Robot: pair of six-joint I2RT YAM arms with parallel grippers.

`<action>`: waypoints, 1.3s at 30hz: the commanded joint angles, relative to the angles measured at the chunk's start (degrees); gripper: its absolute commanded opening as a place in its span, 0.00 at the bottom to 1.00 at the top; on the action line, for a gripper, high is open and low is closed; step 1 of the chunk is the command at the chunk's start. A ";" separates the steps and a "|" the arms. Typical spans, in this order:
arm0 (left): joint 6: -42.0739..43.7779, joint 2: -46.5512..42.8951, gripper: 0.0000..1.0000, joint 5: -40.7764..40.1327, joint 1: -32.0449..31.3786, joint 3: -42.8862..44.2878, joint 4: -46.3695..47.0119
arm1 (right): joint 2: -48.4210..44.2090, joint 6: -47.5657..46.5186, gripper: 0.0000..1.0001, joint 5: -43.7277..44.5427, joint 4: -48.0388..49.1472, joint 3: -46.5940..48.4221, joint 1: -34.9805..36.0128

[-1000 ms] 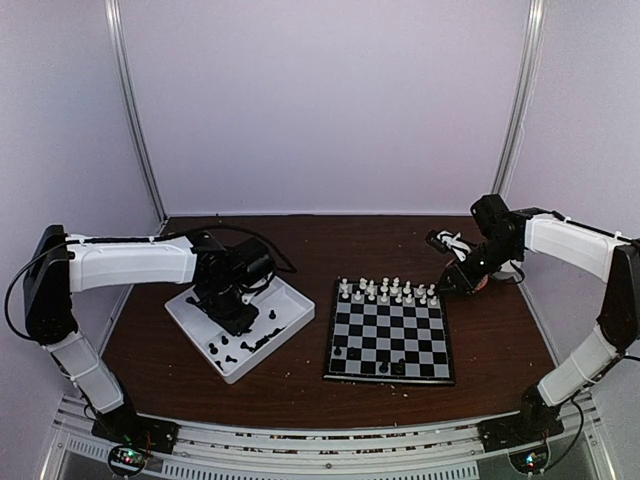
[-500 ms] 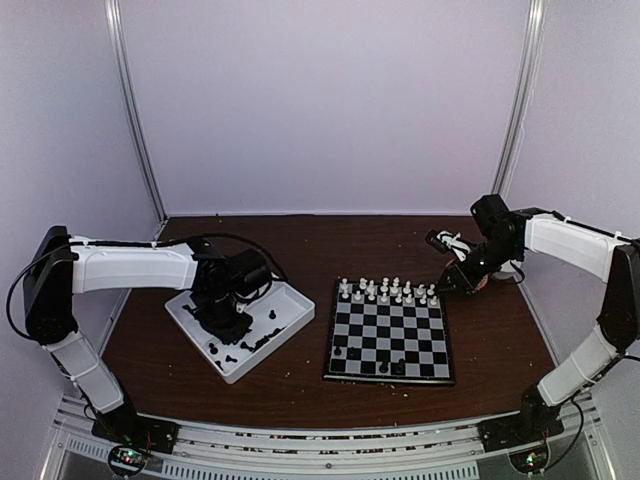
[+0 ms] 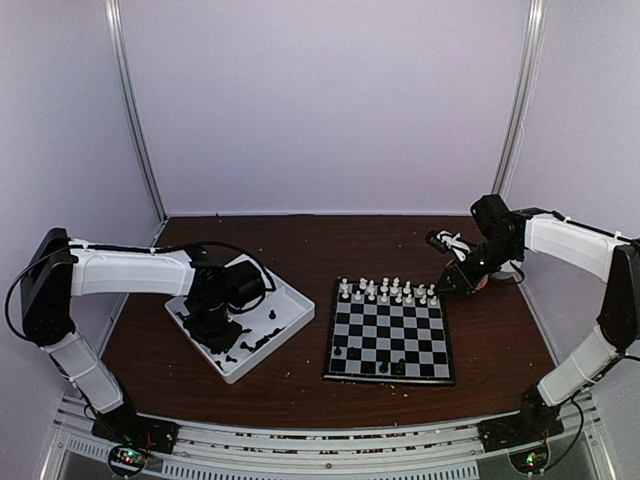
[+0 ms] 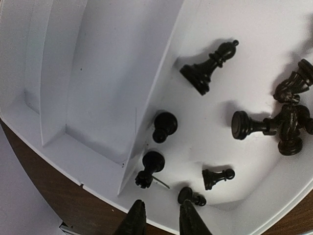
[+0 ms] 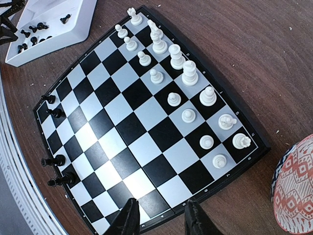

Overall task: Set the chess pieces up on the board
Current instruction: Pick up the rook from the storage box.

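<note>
A white two-compartment tray lies on the dark wooden worktop, tiny white chess pieces stand in two rows to its right, and a red-and-white patterned thing sits farther right.

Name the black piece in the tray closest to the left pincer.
The small pawn lying on its side right off the left pincer tip; the other pieces lie deeper in the tray.

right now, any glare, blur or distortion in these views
Right wrist: the board edges bow from lens distortion, and glare washes out its near squares. Left wrist: black chess pieces sharp, soft shadows on the white tray. Top view: soft, pieces barely resolved.
</note>
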 commanded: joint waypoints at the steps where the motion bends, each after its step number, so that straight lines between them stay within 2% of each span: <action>1: -1.51 0.11 0.26 -1.73 0.92 -0.68 -1.01 | 0.38 -0.86 0.33 -0.98 -0.72 0.55 -0.14; 18: 1.98 3.52 0.25 1.55 3.55 -1.82 4.80 | 0.22 -0.76 0.33 -0.76 -0.71 0.22 -0.18; 29: 3.18 5.43 0.27 0.77 4.03 -1.40 7.17 | 0.64 -0.78 0.33 -0.76 -0.72 0.32 -0.12; 39: 3.87 5.87 0.09 0.80 4.10 -1.31 7.33 | 0.78 -0.76 0.33 -0.59 -0.74 0.31 -0.17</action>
